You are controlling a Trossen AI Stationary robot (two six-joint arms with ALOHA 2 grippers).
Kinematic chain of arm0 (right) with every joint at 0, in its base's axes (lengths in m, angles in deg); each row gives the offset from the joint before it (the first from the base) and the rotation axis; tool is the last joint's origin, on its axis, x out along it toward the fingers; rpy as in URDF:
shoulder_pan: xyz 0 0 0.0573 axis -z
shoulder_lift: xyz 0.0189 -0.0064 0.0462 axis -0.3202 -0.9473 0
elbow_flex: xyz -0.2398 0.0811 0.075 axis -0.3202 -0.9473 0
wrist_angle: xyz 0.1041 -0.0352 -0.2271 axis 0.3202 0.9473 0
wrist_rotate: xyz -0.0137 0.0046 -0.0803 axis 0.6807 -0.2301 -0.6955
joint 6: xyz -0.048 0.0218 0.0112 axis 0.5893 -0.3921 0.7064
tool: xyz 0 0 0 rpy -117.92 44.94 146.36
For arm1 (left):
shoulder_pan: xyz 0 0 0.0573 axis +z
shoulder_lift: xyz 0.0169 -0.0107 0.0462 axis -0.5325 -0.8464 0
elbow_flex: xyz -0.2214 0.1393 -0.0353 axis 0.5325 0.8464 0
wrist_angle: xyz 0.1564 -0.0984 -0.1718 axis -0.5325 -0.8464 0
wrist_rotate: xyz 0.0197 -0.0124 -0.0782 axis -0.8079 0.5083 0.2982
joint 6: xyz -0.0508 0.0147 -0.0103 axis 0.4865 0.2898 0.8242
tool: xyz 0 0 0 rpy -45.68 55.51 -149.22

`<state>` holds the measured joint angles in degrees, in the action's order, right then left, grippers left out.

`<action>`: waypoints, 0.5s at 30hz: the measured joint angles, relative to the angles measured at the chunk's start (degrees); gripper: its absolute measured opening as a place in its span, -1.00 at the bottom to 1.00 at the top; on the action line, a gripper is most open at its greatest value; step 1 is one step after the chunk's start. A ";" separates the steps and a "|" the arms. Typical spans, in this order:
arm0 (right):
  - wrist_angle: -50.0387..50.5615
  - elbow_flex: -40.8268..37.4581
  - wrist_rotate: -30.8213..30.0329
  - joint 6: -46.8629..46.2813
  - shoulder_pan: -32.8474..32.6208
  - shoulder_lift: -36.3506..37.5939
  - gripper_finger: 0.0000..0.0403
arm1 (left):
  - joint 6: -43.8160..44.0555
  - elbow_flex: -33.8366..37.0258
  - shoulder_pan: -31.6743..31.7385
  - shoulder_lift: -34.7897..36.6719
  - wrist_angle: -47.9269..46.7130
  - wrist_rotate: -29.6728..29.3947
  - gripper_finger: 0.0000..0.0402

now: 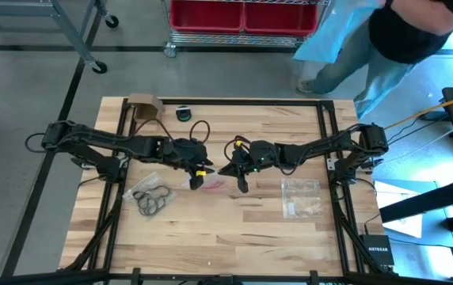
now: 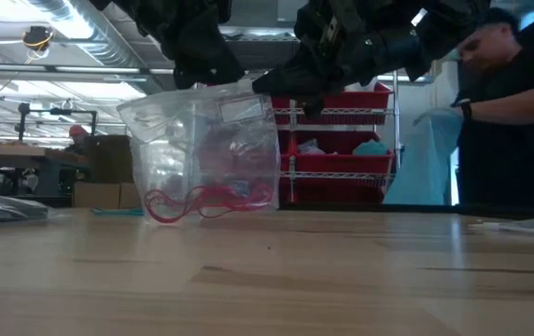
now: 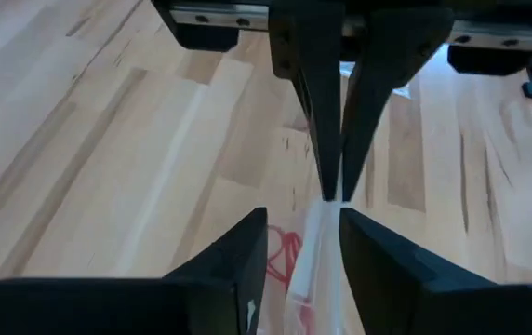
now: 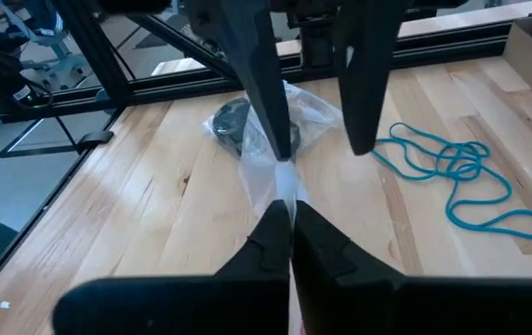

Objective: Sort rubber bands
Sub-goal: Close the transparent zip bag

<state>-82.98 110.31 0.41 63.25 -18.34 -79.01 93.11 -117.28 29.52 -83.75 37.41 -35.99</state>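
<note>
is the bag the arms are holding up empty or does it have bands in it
Not empty: the clear bag has red rubber bands lying in its bottom, seen in the low view.

Both arms run off the top of the low view. The red rubber bands (image 2: pixel 202 201) look blurry inside the clear bag (image 2: pixel 202 149). The person (image 1: pixel 405 32) is cut off at the high view's top.

1. A light wooden table (image 1: pixel 211 229) is carrying the scene.
2. A clear bag of black rubber bands (image 1: pixel 152 198) is lying toward its left side.
3. Another clear plastic bag (image 1: pixel 300 197) is lying flat toward its right.
4. A cardboard box (image 1: pixel 142 104) is sitting at the far edge.
</note>
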 joint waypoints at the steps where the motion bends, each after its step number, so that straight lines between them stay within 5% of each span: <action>1: -0.02 0.00 0.00 0.02 0.00 0.00 -1.00 | -0.03 0.00 0.17 0.00 0.13 0.71 -0.36; 15: -0.06 -0.03 -0.01 0.04 0.00 -0.02 -1.00 | -2.36 0.00 0.27 -1.31 2.54 5.06 -0.33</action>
<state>-83.04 110.28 0.40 63.29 -18.34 -79.03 90.75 -117.28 29.78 -85.06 39.95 -30.93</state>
